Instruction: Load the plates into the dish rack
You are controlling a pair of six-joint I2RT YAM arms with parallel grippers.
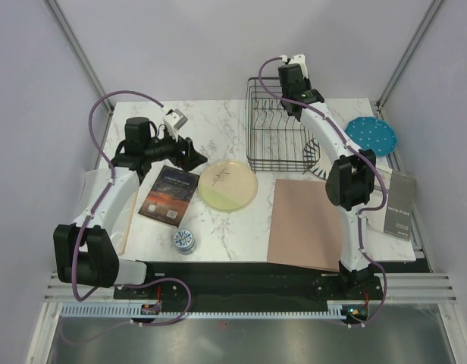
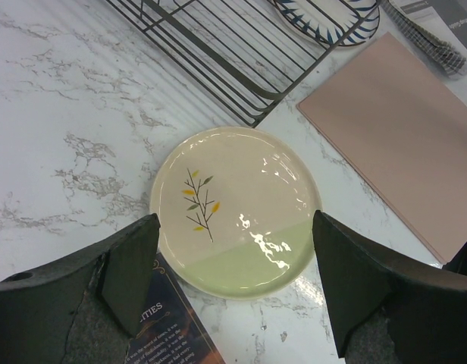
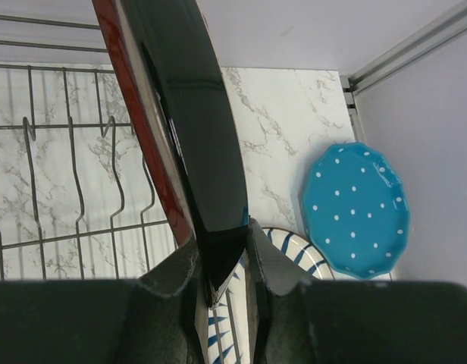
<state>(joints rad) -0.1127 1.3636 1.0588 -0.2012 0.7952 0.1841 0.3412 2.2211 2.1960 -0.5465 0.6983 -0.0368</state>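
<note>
White marble counter filled the booth between pale walls, with the black wire dish rack standing toward its far side. The right end effector was pinching the red-rimmed plate by its edge, holding it upright on its rim above the rack's prongs. No plate could be seen seated in the rack yet.

The left end effector hung with its fingers spread wide over the sprig plate, which lay flat on the counter just beside the rack's near corner. The striped plate lay by the rack's right end, and the teal dotted plate sat farther right, near the wall.

These plates looked like glazed ceramic: stiff, fairly heavy for a two-finger hold, and glossy enough to slip. They would probably chip if knocked against the wire.

The held plate was gripped at one rim point only, so it could swing or slide as it went down between the prongs.

A flat plate offers little to grab. The raised rim seemed the likeliest place, with one finger over the lip and one at the outer edge.
</note>
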